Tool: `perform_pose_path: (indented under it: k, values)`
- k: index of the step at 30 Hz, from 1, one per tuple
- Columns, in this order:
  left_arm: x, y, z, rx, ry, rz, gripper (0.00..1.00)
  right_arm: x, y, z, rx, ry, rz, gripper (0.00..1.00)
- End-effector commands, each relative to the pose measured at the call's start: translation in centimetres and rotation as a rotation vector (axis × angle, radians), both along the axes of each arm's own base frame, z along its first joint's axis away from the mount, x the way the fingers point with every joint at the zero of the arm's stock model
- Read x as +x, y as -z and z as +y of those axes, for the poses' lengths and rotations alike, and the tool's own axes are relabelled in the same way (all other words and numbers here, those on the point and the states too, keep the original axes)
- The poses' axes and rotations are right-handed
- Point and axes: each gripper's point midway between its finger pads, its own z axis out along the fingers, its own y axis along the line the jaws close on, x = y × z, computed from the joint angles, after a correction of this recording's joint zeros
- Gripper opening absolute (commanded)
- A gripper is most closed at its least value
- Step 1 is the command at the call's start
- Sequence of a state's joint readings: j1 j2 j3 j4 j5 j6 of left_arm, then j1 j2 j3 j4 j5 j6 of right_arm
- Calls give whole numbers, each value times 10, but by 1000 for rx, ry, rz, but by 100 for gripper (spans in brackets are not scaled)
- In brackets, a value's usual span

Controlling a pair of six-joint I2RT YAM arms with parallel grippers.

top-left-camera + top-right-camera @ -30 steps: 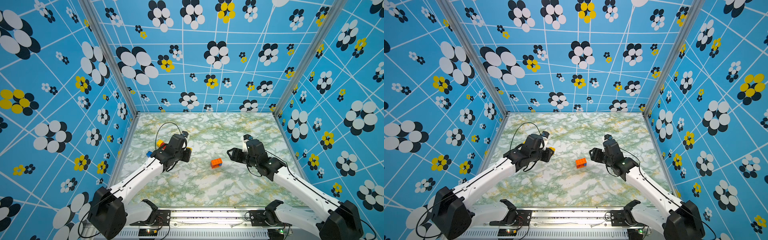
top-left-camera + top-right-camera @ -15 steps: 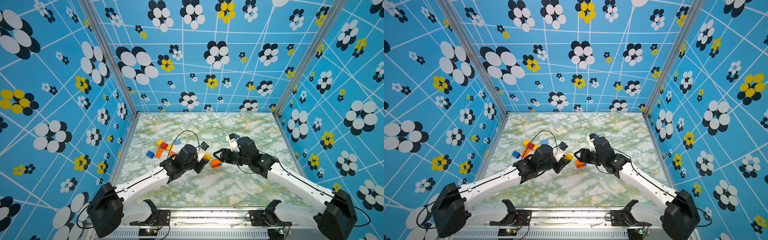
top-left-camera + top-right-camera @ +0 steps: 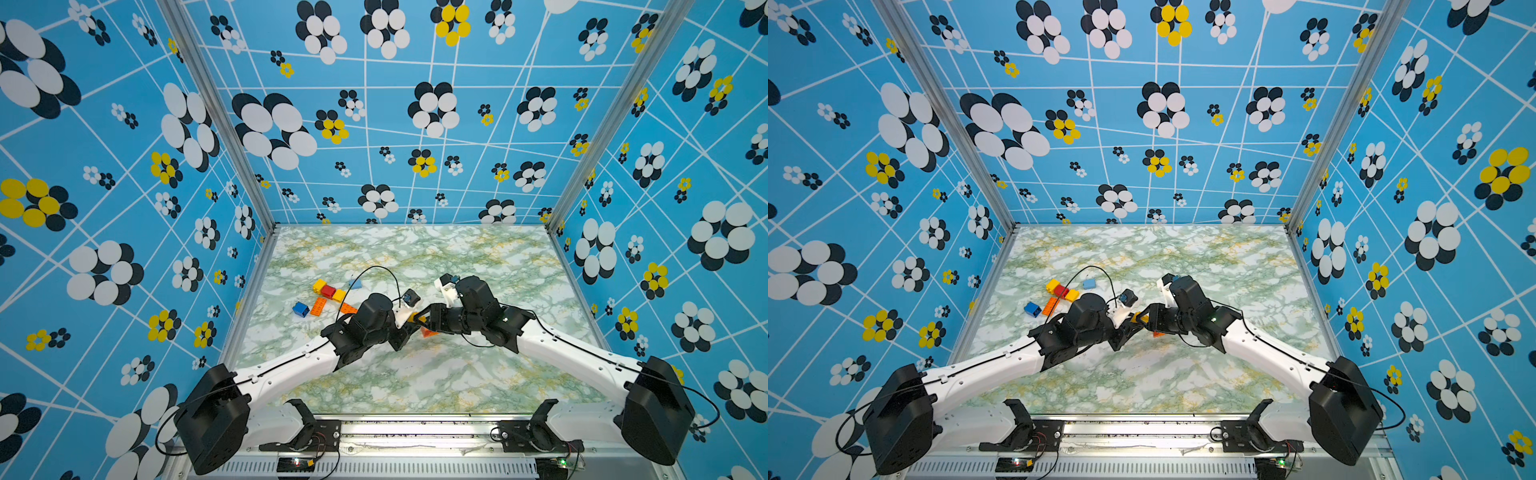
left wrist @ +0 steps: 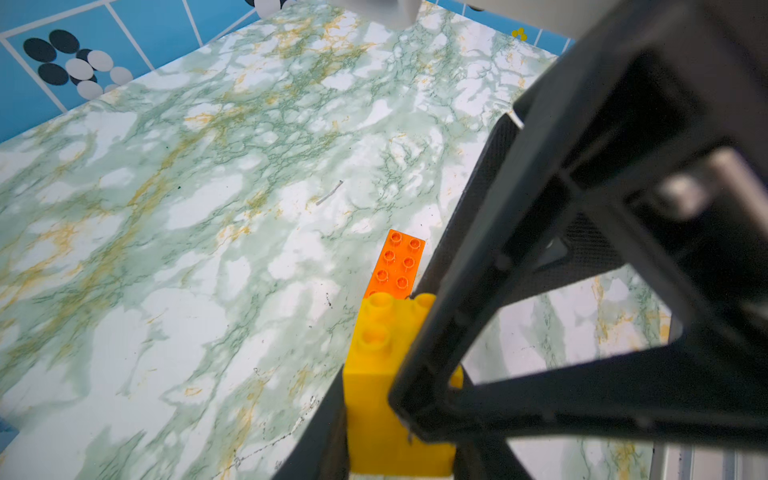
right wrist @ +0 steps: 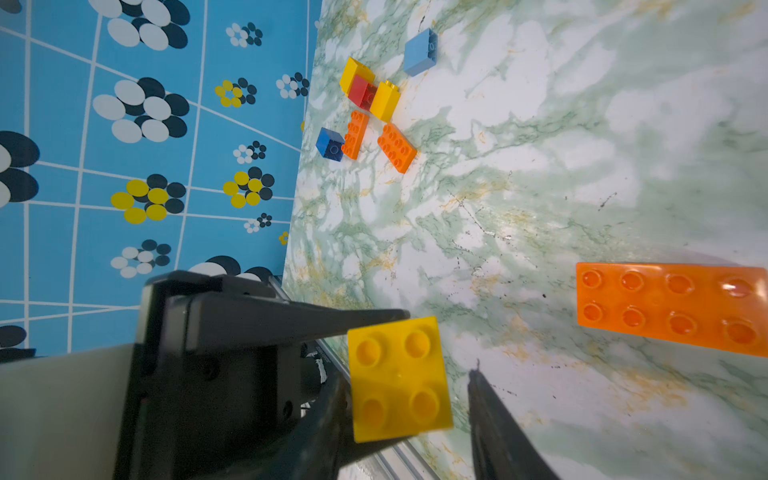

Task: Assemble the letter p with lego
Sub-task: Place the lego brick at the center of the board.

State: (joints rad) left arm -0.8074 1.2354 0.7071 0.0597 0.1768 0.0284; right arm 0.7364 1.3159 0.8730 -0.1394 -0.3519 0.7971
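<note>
In both top views we see the two arms meeting near the middle of the surface (image 3: 478, 374). The left gripper (image 3: 406, 327) is clamped on a yellow brick (image 3: 417, 318), lifted clear of the surface. The right gripper (image 3: 429, 320) faces it, tips at the brick. An orange plate (image 3: 428, 331) lies flat on the surface right under them, mostly hidden. We cannot read its long axis here. The loose bricks (image 3: 328, 291) sit together near the left edge: yellow, red, yellow, pale blue, blue and two more orange plates.

From the left wrist we see the yellow brick (image 4: 382, 374) pinched between that gripper's fingers, with its studded face turned away from the palm. The orange plate (image 4: 397, 264) lies studs up beyond it. Its long axis runs straight on from the brick, away from the camera. A finger of the right gripper crosses in front of the brick.

From the right wrist we look straight onto the four studs of the yellow brick (image 5: 399, 378), so they point at the right gripper. Its fingers (image 5: 498, 419) straddle the brick, parted, with bare surface showing between this one and the brick. The orange plate (image 5: 671, 307) lies well apart from the loose bricks (image 5: 384, 101).
</note>
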Motion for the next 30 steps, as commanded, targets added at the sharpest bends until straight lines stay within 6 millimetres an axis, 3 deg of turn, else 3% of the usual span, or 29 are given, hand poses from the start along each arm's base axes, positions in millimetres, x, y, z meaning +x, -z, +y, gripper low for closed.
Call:
perform_pose_path:
  k: [1,8,10,14,18,22,27,30]
  values:
    - [-5,-4,-5,-22,36,-27,14,1,-13,13,44,-24,-9,43]
    - [-6,-3,0,-25,19,-39,20,4,-8,13,23,-6,-10,23]
    - [-4,-3,6,-21,-13,-46,31,9,-7,9,3,20,-22,19]
    - [3,-10,32,-35,-142,-93,67,19,2,-3,-88,83,-63,16]
    - [14,-28,80,-128,-336,-152,84,24,11,-12,-233,149,-108,15]
    - [28,-37,150,-232,-618,-119,90,21,21,-1,-321,165,-155,14]
    - [27,-28,237,-216,-983,-93,91,15,47,21,-430,162,-175,14]
    - [20,-18,265,-215,-1105,-67,96,11,63,33,-507,164,-196,14]
